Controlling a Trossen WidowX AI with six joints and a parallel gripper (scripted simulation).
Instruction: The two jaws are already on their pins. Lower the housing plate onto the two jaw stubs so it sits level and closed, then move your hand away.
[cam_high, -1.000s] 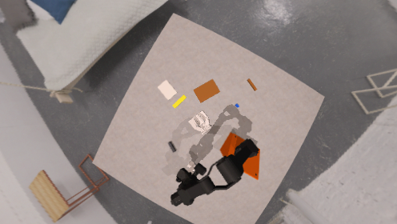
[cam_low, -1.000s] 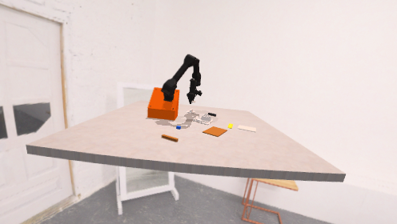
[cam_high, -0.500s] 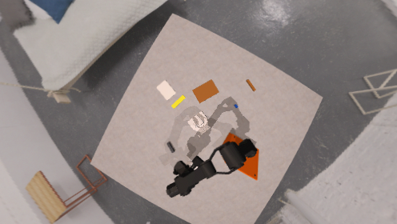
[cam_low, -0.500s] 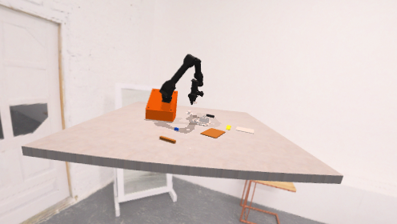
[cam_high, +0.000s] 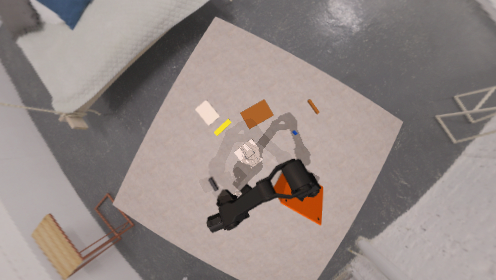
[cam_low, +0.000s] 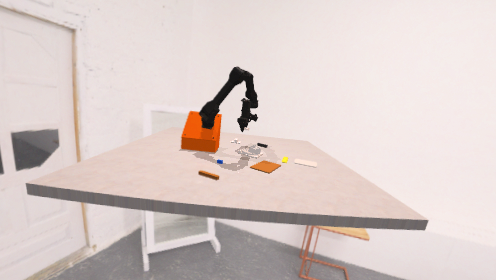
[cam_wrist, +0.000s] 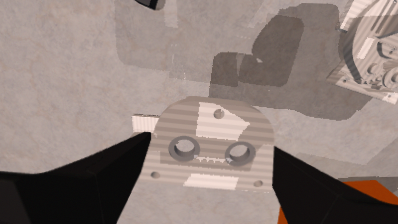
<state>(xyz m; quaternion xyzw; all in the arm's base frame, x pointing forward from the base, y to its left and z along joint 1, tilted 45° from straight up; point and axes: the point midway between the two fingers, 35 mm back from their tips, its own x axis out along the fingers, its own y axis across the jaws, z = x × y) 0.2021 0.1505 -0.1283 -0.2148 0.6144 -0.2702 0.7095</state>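
Note:
The housing plate (cam_wrist: 215, 172), pale and striped with a rounded top edge, two large ringed holes and three small holes, is held between the two black fingers of my gripper (cam_wrist: 208, 144) (cam_low: 243, 128). The gripper is shut on the plate's sides, high above the table. The pale mechanism base (cam_high: 248, 153) (cam_low: 251, 151) (cam_wrist: 356, 89) is on the table, up and right of the plate in the wrist view and partly cut off by the frame edge. Pins and round parts show on it, but the jaws and stubs are not clear. In the top view the arm hides the fingers.
A small pale part (cam_wrist: 144, 123) (cam_low: 235, 141) lies on the table, partly behind the plate. A black block (cam_high: 213, 183) (cam_low: 262, 145), brown panel (cam_high: 257, 114) (cam_low: 265, 166), yellow bar (cam_high: 222, 127), cream panel (cam_high: 207, 112), blue block (cam_high: 295, 132) and brown stick (cam_high: 313, 106) lie around the base.

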